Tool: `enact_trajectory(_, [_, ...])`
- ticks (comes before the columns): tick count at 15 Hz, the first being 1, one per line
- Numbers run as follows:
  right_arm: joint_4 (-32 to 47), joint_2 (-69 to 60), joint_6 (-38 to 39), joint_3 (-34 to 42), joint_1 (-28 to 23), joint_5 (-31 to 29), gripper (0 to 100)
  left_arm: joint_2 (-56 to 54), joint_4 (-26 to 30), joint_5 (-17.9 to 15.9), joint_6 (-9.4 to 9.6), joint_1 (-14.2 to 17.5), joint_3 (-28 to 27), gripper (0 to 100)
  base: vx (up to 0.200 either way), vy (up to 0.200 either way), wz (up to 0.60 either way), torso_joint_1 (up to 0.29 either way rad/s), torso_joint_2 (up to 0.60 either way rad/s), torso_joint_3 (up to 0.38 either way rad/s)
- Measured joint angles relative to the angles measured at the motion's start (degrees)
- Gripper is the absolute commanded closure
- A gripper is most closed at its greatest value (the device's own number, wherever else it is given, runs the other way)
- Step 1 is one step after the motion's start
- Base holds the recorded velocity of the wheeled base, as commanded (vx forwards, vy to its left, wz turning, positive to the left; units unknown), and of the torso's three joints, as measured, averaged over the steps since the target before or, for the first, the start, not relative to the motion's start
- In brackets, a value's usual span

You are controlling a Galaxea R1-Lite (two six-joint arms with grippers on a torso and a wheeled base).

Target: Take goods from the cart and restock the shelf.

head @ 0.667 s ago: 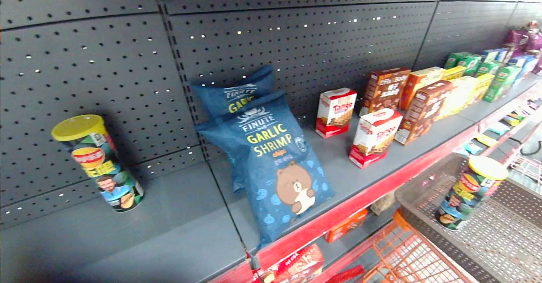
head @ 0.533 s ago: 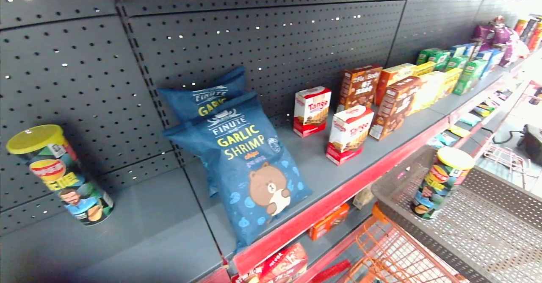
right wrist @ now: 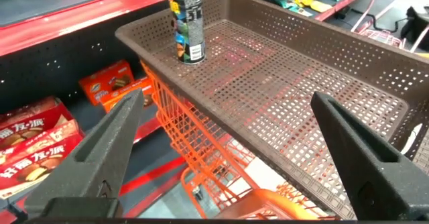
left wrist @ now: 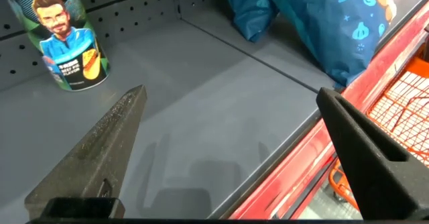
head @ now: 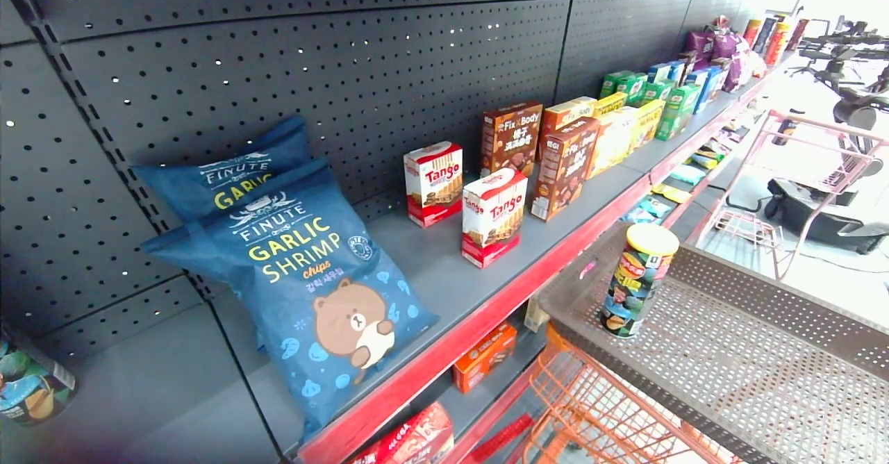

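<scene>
Tall cylindrical chip can with a yellow lid [head: 637, 280]. Probably light, with a stiff wall but a smooth printed skin that could slip. Best taken squarely around the middle of the body, firmly but without denting. Likely to topple if nudged near the lid.

Long grey metal shelf with a red front edge [head: 430, 269]: carries the stocked goods, with bare board at its left end. Orange wire cart [head: 611, 408]: bears a brown perforated plastic basket [head: 764, 353], holding the can alone, upright in the corner nearest the shelf. Two blue chip bags with a cartoon bear [head: 305, 269]: lean on the pegboard. Red-and-white wafer boxes [head: 494, 214]: stand just right of the bags. Matching can [left wrist: 67, 43]: stands upright left of the bags.

Left gripper [left wrist: 231, 96]: hovers over the bare board, fingers spread and empty. Right gripper [right wrist: 226, 98]: hangs near the basket, fingers released, well apart from the can.
</scene>
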Motion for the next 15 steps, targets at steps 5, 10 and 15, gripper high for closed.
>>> enact_trajectory(5, [0.0, 0.0, 0.07, 0.0, 0.0, -0.02, 0, 0.0, -0.02, 0.02, 0.0, 0.0, 0.0, 0, 0.0, 0.0, 0.0, 0.0, 0.0, 0.0])
enact_trajectory(10, [0.1, 1.22, -0.6, -1.37, 0.35, 0.54, 0, 0.0, 0.0, -0.06, 0.06, 0.0, 0.0, 0, 0.0, 0.0, 0.0, 0.0, 0.0, 0.0])
enact_trajectory(15, [-5.33, 21.57, -0.32, -14.85, -0.18, 0.82, 0, 0.0, 0.0, 0.02, -0.05, 0.0, 0.0, 0, 0.0, 0.0, 0.0, 0.0, 0.0, 0.0])
